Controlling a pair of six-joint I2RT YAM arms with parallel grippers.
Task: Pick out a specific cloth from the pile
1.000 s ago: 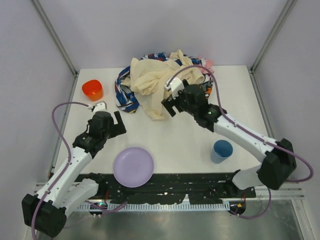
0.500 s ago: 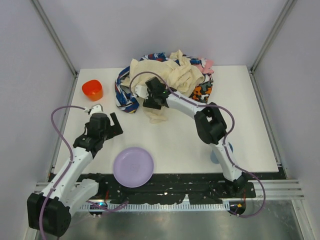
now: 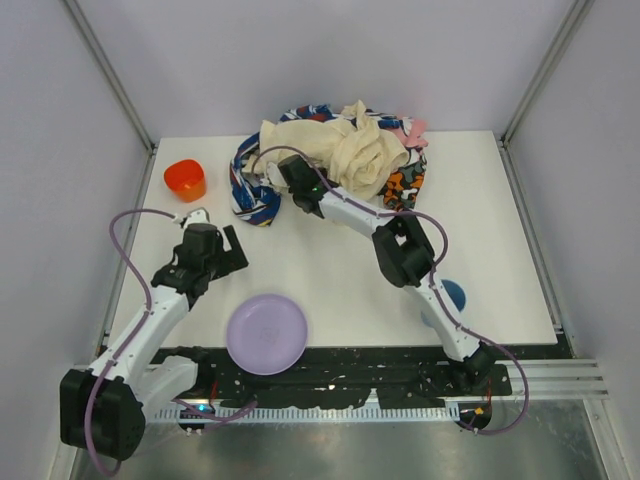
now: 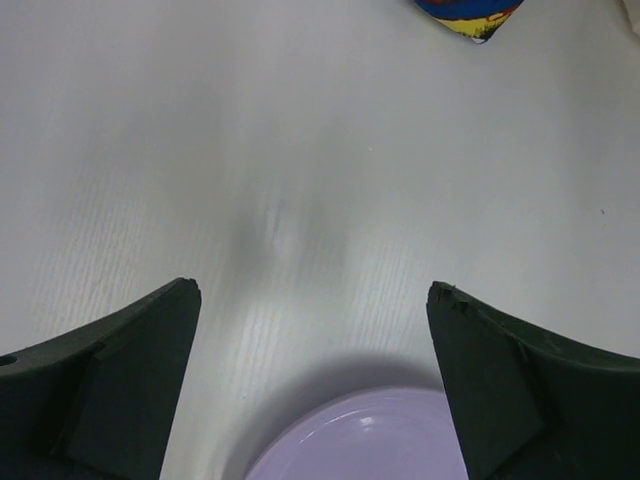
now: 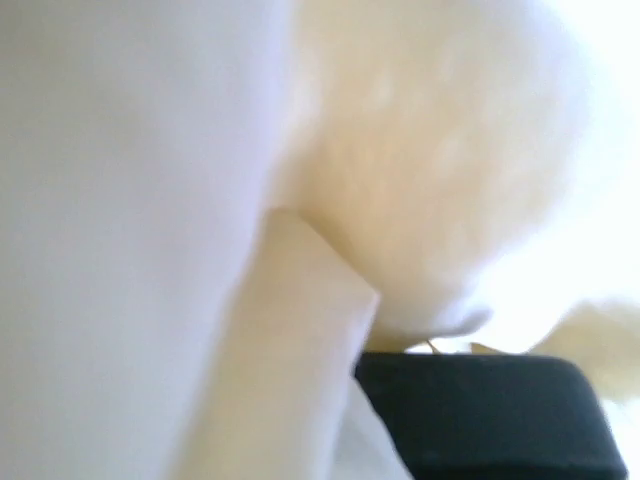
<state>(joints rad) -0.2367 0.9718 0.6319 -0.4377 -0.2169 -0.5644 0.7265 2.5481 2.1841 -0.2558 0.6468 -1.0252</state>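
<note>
The right jaws are closed, buried in the pile (image 3: 345,150) with cream cloth (image 5: 430,150) pressed against them; the black cloth cannot be made out. The left jaws gape over the surface (image 4: 300,150), the purple plate (image 4: 370,440) just beneath them.

The cream cloth (image 3: 352,150) looks soft, matt and crumpled, and fuzzy up close in the right wrist view. The patterned cloth (image 3: 250,200) to its left is a smoother printed fabric. The table (image 3: 330,265) is matt white and finely ribbed. The purple plate (image 3: 267,333) and orange cup (image 3: 185,179) are glossy plastic. The left gripper (image 4: 312,288) has matt black fingers (image 4: 110,390). A dull metal sheet (image 3: 400,445) lies along the near edge.
</note>
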